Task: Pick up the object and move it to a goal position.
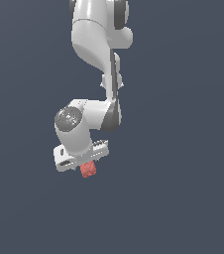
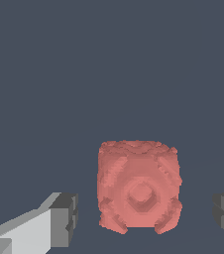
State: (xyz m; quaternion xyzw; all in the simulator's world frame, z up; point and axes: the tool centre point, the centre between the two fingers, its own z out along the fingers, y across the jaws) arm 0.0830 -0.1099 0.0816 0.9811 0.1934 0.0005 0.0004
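Wrist view, nearest first: two dark grey fingertip pads [image 2: 64, 218] of the white Panda gripper [image 2: 146, 216] sit either side of the frame, jaws spread wide, w/ clear gaps of plain floor showing btwn each pad and the object. One pad is carried on a pale grey finger; the other pad is cut off by the frame edge. Btwn them, not touched by either pad, sits the red-pink object [image 2: 139, 191]: a matte, knobbly lump, roughly cube-shaped w/ rounded corners, bumpy ridges along its upper edge and a raised octagonal boss w/ a ring around it on the face toward the camera. It is narrower than the jaw gap. Beyond it, only flat slate-blue ground [image 2: 109, 64].

Exterior view: the white arm [image 1: 96, 39] comes down from the frame's upper edge, bends at a grey-capped wrist joint [image 1: 68, 119] and ends in the gripper [image 1: 86, 166] pointing down. The object [image 1: 88, 169] shows as a small red lump poking out just below the gripper's body, near frame centre, toward the exterior view's left. Fingers themselves too small to make out here; contact w/ the ground [image 1: 183, 198] can't be judged from this angle.
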